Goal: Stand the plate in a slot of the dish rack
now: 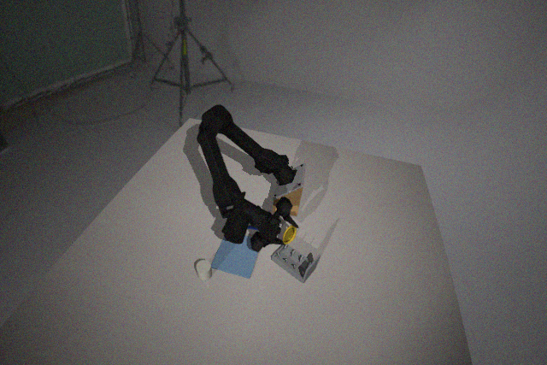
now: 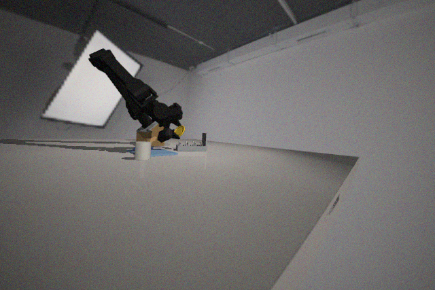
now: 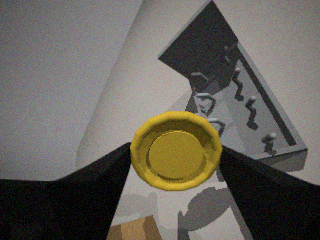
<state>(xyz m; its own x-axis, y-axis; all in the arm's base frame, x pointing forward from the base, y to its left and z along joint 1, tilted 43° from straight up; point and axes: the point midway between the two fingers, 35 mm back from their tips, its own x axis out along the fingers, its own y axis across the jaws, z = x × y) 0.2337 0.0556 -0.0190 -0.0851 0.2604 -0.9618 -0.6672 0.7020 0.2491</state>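
My gripper (image 1: 290,234) (image 2: 179,131) (image 3: 174,148) is shut on the yellow plate (image 1: 289,235) (image 2: 180,130) (image 3: 176,157), one finger at each side of its rim. The plate is in the air and steeply tilted, its hollow face towards the wrist camera. The grey dish rack (image 1: 287,265) (image 2: 191,148) (image 3: 294,162) stands on the table. The plate is above the rack's level and off to its near-arm side in the top view. In the wrist view the plate covers part of the rack. Bent rails and a tall dark end panel (image 3: 200,45) show there.
A light blue mat (image 1: 236,261) (image 2: 163,153) lies beside the rack, with a white cylinder (image 1: 203,270) (image 2: 142,150) at its far side. An orange-brown block (image 1: 297,199) (image 2: 158,136) (image 3: 135,230) with a grey sloping top stands behind the gripper. A blue object is mostly hidden by the arm.
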